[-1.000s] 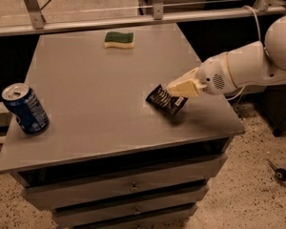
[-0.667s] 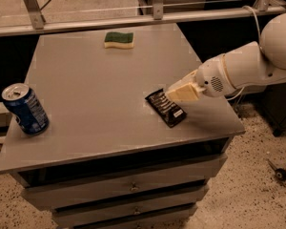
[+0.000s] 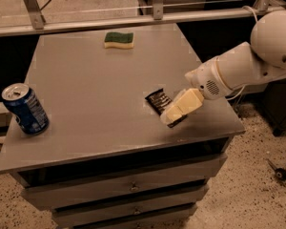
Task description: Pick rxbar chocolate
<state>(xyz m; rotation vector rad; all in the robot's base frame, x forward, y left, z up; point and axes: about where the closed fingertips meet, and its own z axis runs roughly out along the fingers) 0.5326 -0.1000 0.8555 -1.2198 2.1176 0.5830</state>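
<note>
The rxbar chocolate [image 3: 157,100], a small flat dark bar with white lettering, lies on the grey table [image 3: 95,89] near its right front corner. My gripper [image 3: 176,112], cream-coloured at the end of the white arm [image 3: 238,68], reaches in from the right. It sits low over the bar's right end and covers that end. The bar's left half shows beside it.
A blue soda can [image 3: 26,109] stands at the table's left front edge. A green-and-yellow sponge [image 3: 119,39] lies at the back middle. A metal rail [image 3: 133,19] runs behind the table. Drawers [image 3: 133,187] sit below the top.
My gripper has come down and toward the table's front edge, onto the bar's right end. The can and sponge have stayed in place.
</note>
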